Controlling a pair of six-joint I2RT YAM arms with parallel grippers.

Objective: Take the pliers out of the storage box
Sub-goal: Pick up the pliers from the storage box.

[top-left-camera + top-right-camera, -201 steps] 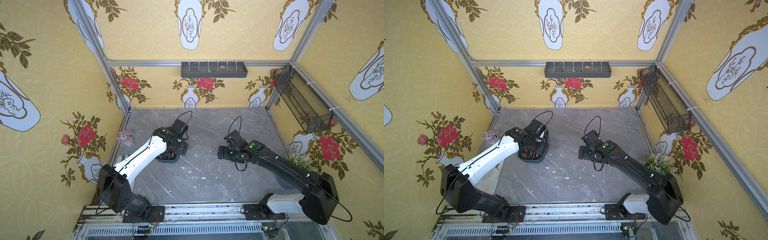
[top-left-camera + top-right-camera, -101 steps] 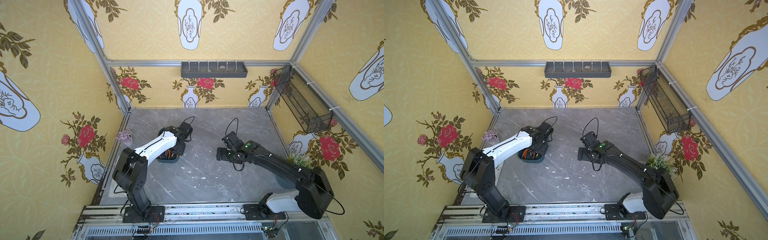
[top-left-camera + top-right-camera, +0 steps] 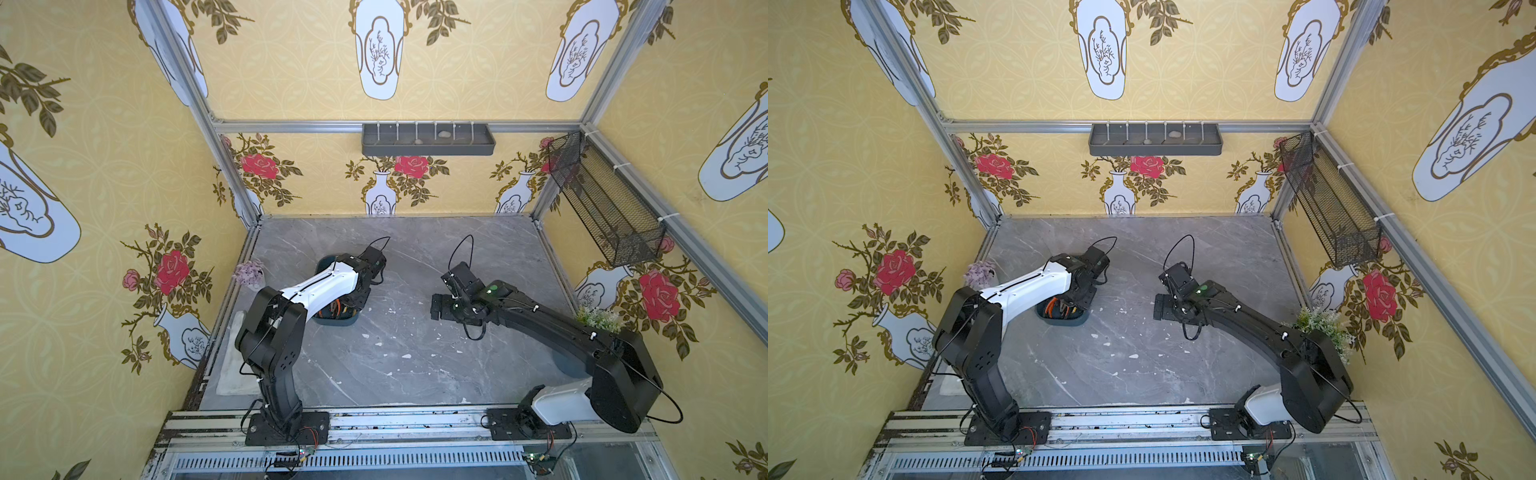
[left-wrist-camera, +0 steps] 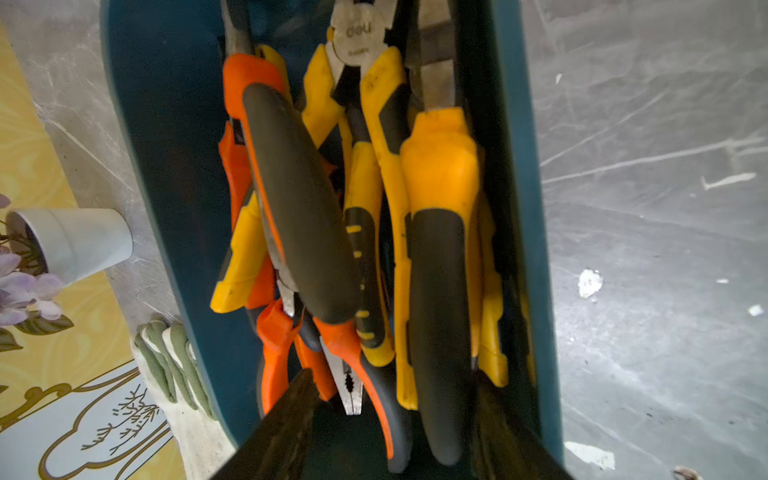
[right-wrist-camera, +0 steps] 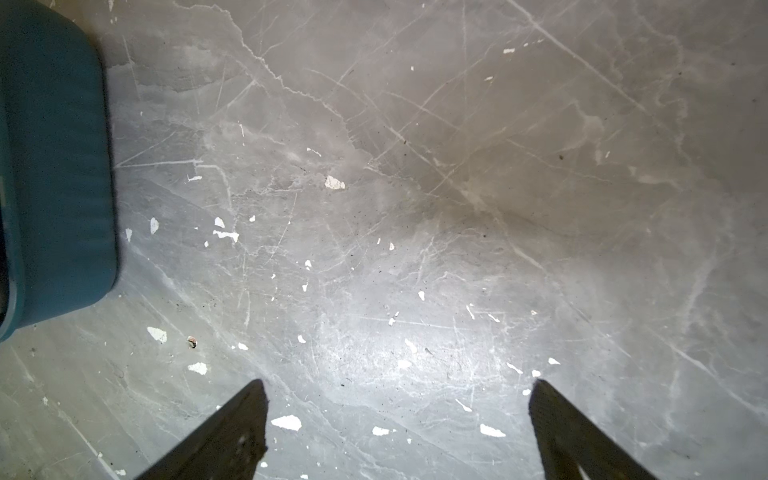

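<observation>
The storage box [image 3: 337,322] sits on the grey table [image 3: 395,365], on the left arm's side. All the pliers [image 4: 374,187] I can see are inside it, piled up with their handles lying the long way down the box. None lies out on the table in any view, so I think the job is only at its start. The left gripper [image 4: 395,376] is down in the box and points down at a slant. That seems the easy way to reach tools lying in a tub with walls. Its jaws stand about half apart. Between them are the end of a fat yellow-and-black handle [image 4: 438,291] and a thin orange handle [image 4: 380,415]. I cannot tell if the fingers press on them yet. With two handles in the gap, it may pick up two tools or let one slip. The right gripper [image 5: 399,384] hangs over bare table beside the box, jaws wide apart, with nothing in them. It looks parked there so that the two arms do not bump.
</observation>
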